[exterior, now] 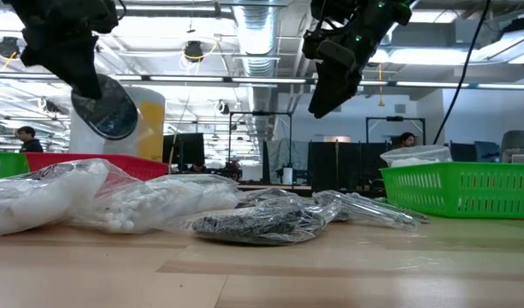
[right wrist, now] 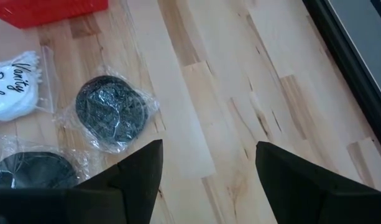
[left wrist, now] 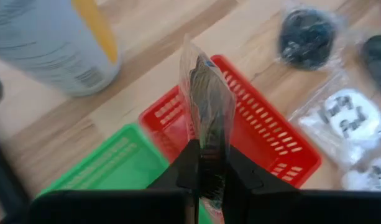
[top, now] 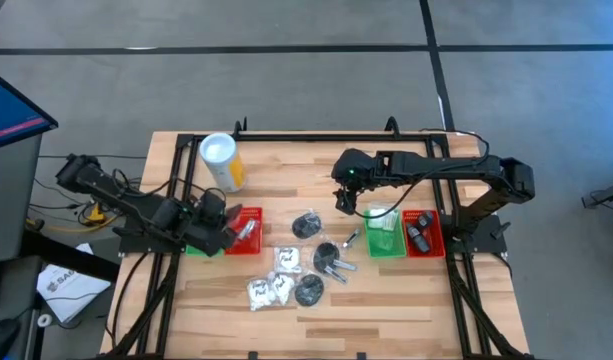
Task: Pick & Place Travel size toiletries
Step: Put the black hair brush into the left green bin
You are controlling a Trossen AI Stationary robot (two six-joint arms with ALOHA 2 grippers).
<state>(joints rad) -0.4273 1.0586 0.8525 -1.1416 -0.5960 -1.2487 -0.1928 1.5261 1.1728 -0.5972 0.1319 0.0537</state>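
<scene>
- The left hand (left wrist: 206,177) is clenched on a clear packet with a dark disc (left wrist: 207,106) inside, pinching its lower edge so the packet stands on edge above the left red tray (left wrist: 265,134).
- From above, the left hand (top: 229,228) sits at that red tray (top: 248,243), with a green tray (top: 193,248) touching the red tray's outer side.
- The yellow cylinder with a white top (top: 220,160) stands on the desk (top: 286,160) behind the left red tray.
- The right hand (top: 345,203) is released, its fingers (right wrist: 131,171) spread wide and empty, hovering above bare desk just beyond the far side of the toiletry pile.
- In the right wrist view a bagged black disc (right wrist: 109,114) lies on the wood near those fingers, with a white sachet with dark print (right wrist: 12,84) beside it.
- The remaining toiletries lie loose on the desk between the left red tray and the right-hand trays: black discs (top: 307,225), white sachets (top: 287,259) and a small silvery tube (top: 351,239).
- The right green tray (top: 385,240) holds a pale packet, and the right red tray (top: 422,236) touching its outer side holds dark items.
- From desk height the bagged white sachets (exterior: 133,205) and a dark bagged item (exterior: 244,224) lie in a row, the right green tray (exterior: 467,188) beyond them.
- A person (exterior: 26,139) is in the room far behind the desk.
</scene>
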